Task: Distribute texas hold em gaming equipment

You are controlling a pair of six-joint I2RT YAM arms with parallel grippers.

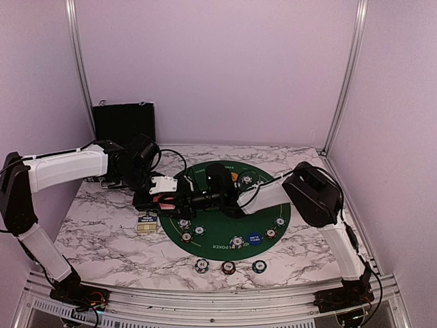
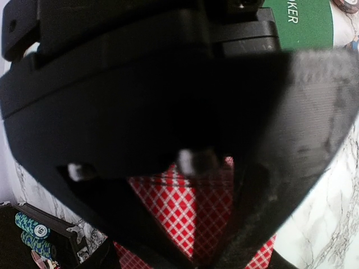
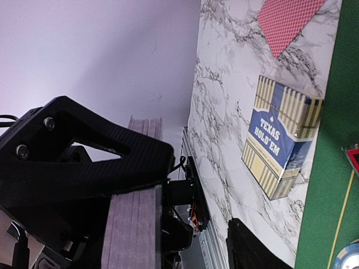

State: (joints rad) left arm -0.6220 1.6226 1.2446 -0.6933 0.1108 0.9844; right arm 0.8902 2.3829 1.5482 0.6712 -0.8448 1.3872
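**Chips and buttons out, cards barely dealt**

At the back left, upright against the wall: the black case (image 1: 123, 121), no part in the job. Ahead of it, over the marble table (image 1: 102, 232) beside the mat's left rim: the left gripper (image 2: 196, 249), closed only partway on red-backed cards (image 2: 174, 204). Just nearer the arms, flat on the marble: the striped card box (image 1: 147, 223). No dealt hands made out at any seat, so judged the main work left.

Meeting the left claw at the edge of the green mat (image 1: 215, 225): the right gripper (image 1: 194, 199). Against one of its fingers (image 3: 101, 179), a pale edge-on stack (image 3: 133, 224), probably the deck. Gripped or merely alongside, cannot tell; those jaws stand a little over half open.

Across the mat: a red-rimmed triangle (image 3: 354, 162) by the left rim, stripe-edged chips (image 1: 236, 241) set in ones and twos around the near half, an orange button (image 1: 234, 176) at the far side, a blue button (image 1: 254, 238) toward the front right. Past the near rim, on bare marble: three more chips (image 1: 228, 266) in a row, apart from one another. Judged largely placed, unless those three belong on the felt.
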